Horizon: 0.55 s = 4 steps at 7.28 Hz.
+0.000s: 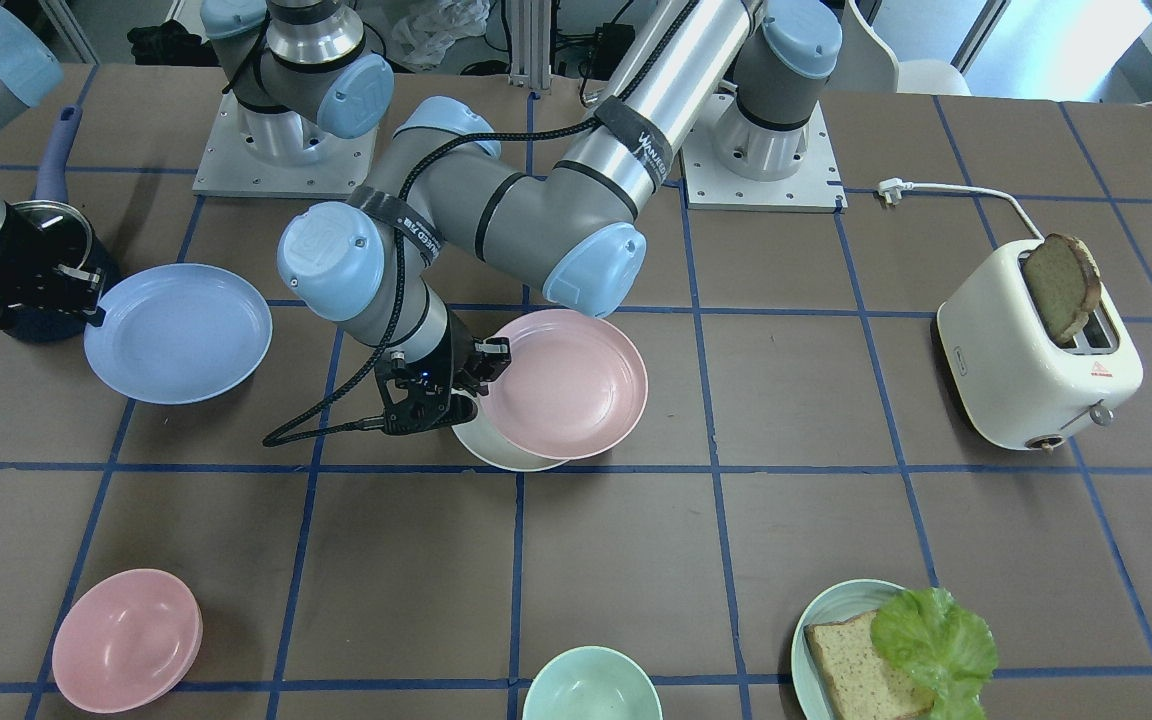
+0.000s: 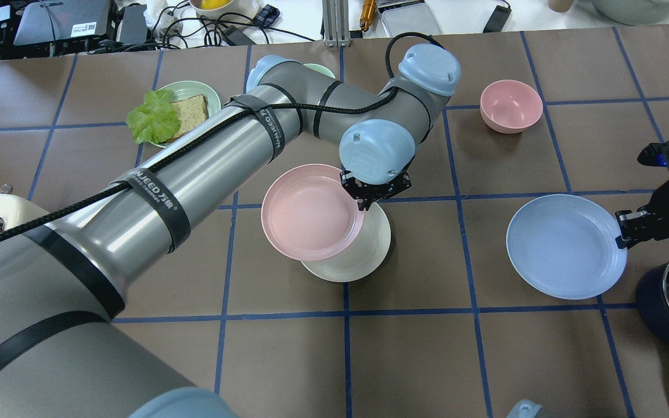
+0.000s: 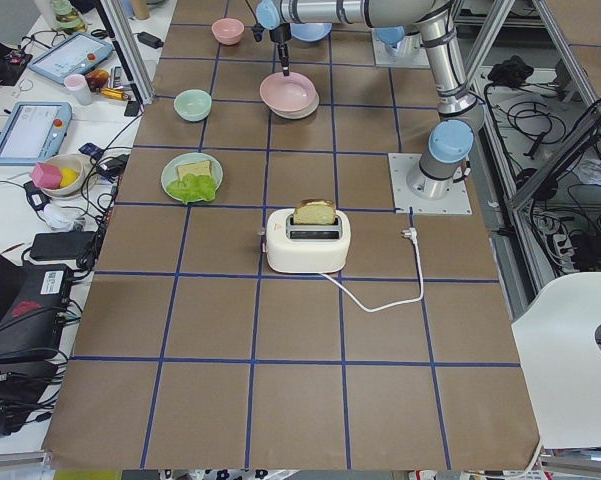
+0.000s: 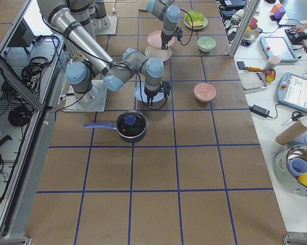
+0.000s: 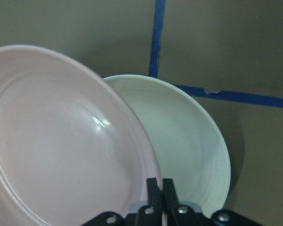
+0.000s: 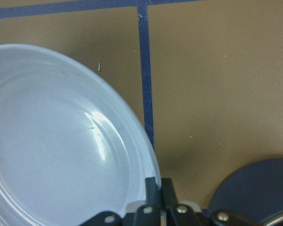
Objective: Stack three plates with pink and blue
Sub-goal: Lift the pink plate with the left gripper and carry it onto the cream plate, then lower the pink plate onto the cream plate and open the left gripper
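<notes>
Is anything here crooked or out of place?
Yes. The pink plate, pinched at its rim by the left pincer, is off-centre over the cream plate, covering only part of it. The right pincer grips the blue plate by its rim. The toaster has its plug lying loose on the table.

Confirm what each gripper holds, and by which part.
Left gripper: pink plate, pinched at its rim. Right gripper: blue plate, pinched at its rim.

L fingers (image 1: 489,352) pinch pink plate (image 1: 571,385) over white plate (image 1: 502,456).
</notes>
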Each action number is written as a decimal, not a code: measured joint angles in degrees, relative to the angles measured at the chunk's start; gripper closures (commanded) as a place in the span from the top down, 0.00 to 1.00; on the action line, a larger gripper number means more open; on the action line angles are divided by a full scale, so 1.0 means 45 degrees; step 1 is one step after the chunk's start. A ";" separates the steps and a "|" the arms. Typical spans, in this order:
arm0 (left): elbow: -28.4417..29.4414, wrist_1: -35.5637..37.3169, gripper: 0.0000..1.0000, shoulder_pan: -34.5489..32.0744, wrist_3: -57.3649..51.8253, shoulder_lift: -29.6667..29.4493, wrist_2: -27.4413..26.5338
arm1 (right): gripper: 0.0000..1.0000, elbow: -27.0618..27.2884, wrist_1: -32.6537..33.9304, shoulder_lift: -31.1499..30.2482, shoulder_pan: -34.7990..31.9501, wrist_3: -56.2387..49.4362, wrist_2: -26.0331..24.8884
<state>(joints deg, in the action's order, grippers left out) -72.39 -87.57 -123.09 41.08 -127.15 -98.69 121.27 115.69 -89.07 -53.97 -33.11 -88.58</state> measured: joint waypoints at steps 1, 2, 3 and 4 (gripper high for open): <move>0.0086 -0.0075 0.00 -0.0091 0.0121 -0.0169 0.0069 | 0.00 -0.0016 -0.0004 0.0006 0.0000 0.0013 -0.0002; 0.0116 -0.0088 0.00 -0.0139 0.0192 -0.0283 0.0219 | 0.00 -0.0025 -0.0006 0.0004 0.0000 0.0030 -0.0003; 0.0123 -0.0075 0.00 -0.0163 0.0243 -0.0379 0.0388 | 0.00 -0.0031 -0.0006 -0.0003 -0.0006 0.0053 -0.0004; 0.0133 -0.0048 0.00 -0.0181 0.0305 -0.0466 0.0533 | 0.00 -0.0033 -0.0003 -0.0008 -0.0013 0.0090 -0.0004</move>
<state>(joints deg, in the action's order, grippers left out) -71.79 -87.79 -123.91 42.45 -129.25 -96.29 121.12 115.68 -89.11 -54.02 -32.70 -88.59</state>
